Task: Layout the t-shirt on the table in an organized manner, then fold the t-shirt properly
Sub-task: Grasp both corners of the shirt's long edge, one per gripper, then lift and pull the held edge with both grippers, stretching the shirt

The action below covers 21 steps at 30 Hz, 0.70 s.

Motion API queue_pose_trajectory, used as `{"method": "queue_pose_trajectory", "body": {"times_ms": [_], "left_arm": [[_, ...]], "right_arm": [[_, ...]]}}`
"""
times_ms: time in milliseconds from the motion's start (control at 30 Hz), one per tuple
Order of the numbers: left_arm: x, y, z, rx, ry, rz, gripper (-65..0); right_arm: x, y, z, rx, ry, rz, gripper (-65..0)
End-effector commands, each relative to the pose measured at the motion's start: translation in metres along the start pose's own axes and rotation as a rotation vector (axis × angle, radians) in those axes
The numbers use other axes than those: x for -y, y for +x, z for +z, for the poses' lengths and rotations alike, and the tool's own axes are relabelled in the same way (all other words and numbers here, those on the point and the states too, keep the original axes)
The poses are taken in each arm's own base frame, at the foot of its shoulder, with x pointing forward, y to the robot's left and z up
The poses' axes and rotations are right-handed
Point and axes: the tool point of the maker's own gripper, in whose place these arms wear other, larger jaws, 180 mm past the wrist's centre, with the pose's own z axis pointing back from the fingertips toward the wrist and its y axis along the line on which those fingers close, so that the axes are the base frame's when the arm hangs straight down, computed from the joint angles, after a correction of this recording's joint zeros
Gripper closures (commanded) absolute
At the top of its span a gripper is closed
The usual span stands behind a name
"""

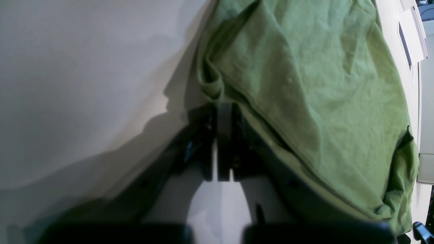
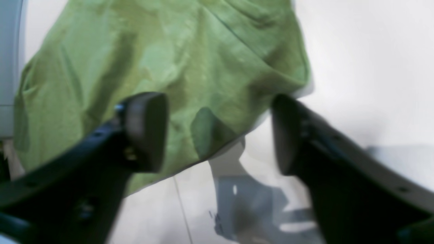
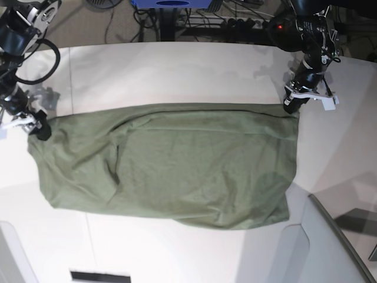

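- Shirt (image 3: 177,168) lies spread across the table (image 3: 177,71), folded into a wide band, with its long upper edge running between the 2 grippers.
- Its cloth is rumpled, with creases through the middle and a lumpy lower edge near the front of the table.
- No container shows in any view; the shirt rests straight on the white top.
- Left gripper (image 1: 222,108), on the right side of the base view, is pinched tight on a bunched corner of the shirt; the wrist view shows the 2 black fingers (image 1: 223,135) pressed together with green cloth caught at their tips.
- Right gripper (image 2: 220,132), on the left side of the base view, stands wide apart, 1 finger (image 2: 145,132) over the cloth and the other over bare table.
- Between them a stretch of the shirt's edge lies on the table, gripped by neither finger.
- A thin dark seam line (image 2: 181,206) crosses the table beneath that gripper.
- A grey panel (image 3: 330,247) sits at the near right corner of the base view, just beside the shirt's lower right corner.
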Motion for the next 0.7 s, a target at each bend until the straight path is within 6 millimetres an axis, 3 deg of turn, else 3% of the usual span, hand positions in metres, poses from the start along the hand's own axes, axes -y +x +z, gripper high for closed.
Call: {"method": "queue_pose_trajectory", "body": {"times_ms": [0, 100, 433, 667], "left_arm": [[-0.004, 0.004, 0.003, -0.004, 0.012, -0.021, 0.0], [-0.004, 0.004, 0.003, -0.004, 0.012, -0.021, 0.0], [-0.003, 0.005, 0.002, -0.002, 0.01, -0.021, 0.0], [-0.005, 0.008, 0.003, 0.001, 0.013, -0.028, 0.0]], "right_arm": [[-0.001, 0.007, 0.0, -0.005, -0.002, 0.02, -37.7], [0.001, 0.008, 0.001, 0.0, -0.006, 0.014, -32.7], [0.016, 0.013, 0.0, 0.041, -0.095, -0.058, -32.9], [0.012, 0.018, -0.002, 0.053, -0.09, -0.06, -32.0]]}}
